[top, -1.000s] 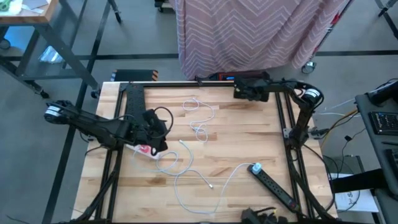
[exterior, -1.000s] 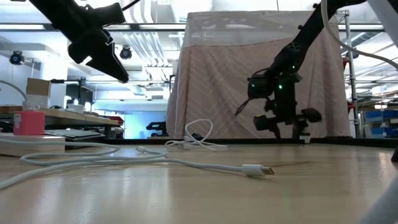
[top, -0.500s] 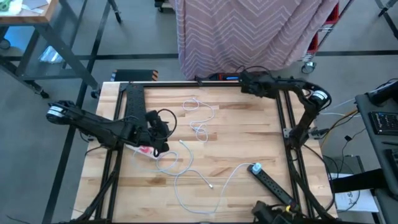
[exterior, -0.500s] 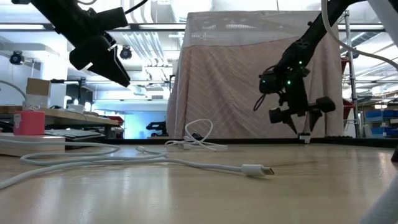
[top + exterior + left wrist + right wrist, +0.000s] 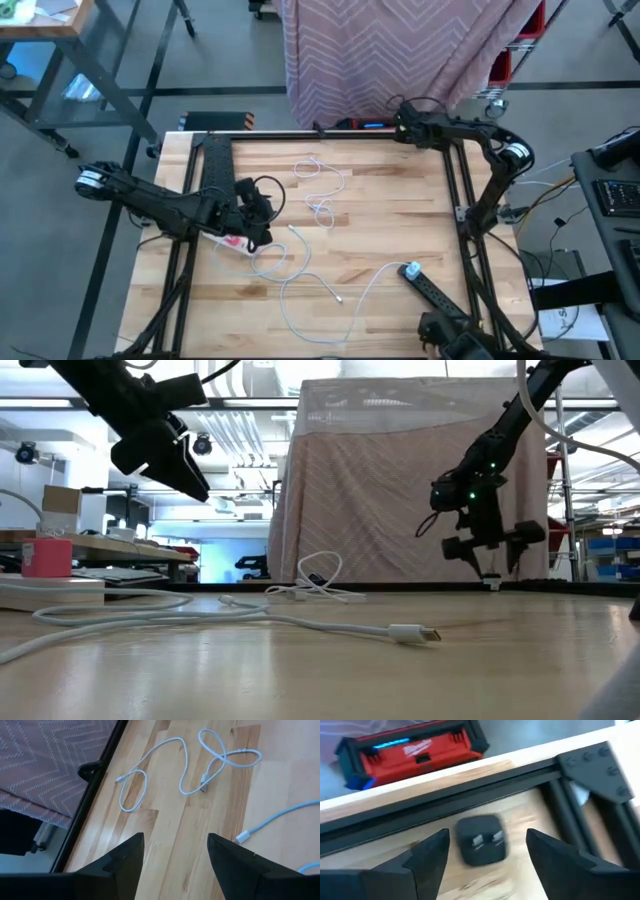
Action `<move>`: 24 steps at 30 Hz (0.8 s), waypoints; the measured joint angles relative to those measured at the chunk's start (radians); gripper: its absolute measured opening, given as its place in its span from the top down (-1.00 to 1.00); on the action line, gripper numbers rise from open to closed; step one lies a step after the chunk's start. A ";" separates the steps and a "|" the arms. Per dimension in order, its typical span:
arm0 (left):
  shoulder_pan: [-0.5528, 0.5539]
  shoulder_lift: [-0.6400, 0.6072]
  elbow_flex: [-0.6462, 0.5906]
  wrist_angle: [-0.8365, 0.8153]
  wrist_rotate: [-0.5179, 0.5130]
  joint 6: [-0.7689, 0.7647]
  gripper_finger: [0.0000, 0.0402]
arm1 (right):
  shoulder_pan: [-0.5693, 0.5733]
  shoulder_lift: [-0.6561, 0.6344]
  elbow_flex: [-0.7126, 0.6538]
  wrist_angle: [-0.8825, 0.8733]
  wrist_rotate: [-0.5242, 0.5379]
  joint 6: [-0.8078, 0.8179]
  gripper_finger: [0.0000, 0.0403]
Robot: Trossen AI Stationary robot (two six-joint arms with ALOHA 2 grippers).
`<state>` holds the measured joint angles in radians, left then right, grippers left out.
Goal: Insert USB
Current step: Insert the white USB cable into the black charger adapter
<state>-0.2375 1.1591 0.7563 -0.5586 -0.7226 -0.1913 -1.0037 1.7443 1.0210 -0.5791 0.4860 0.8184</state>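
At the desk's [image 5: 400, 220] far right corner, I see my right claw [image 5: 487, 852] released above a small black block [image 5: 480, 840]; left claw [image 5: 175, 857] released, empty.

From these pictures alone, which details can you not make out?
- Power strip, high view: its sockets are too small to tell, and its far end is hidden behind the black arm at the picture's bottom.
- Dark block, right wrist view: blurred, so its markings cannot be read.
- Long white cable, low view: its left end is cut off by the picture's edge.
- Pink-and-white item, high view: mostly covered by the left arm.
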 joint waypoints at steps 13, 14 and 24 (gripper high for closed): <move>0.007 0.000 0.000 0.026 0.000 0.000 0.07 | -0.041 0.065 0.000 0.042 -0.148 -0.117 -0.37; 0.007 0.000 0.000 0.029 0.000 0.000 0.08 | -0.041 0.070 0.001 0.044 -0.150 -0.099 -0.35; 0.009 0.000 0.000 0.043 0.000 0.000 0.07 | -0.029 0.074 0.017 0.031 -0.153 0.009 -0.06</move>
<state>-0.2287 1.1591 0.7567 -0.5156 -0.7223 -0.1909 -1.0325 1.8185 1.0377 -0.5476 0.3333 0.8272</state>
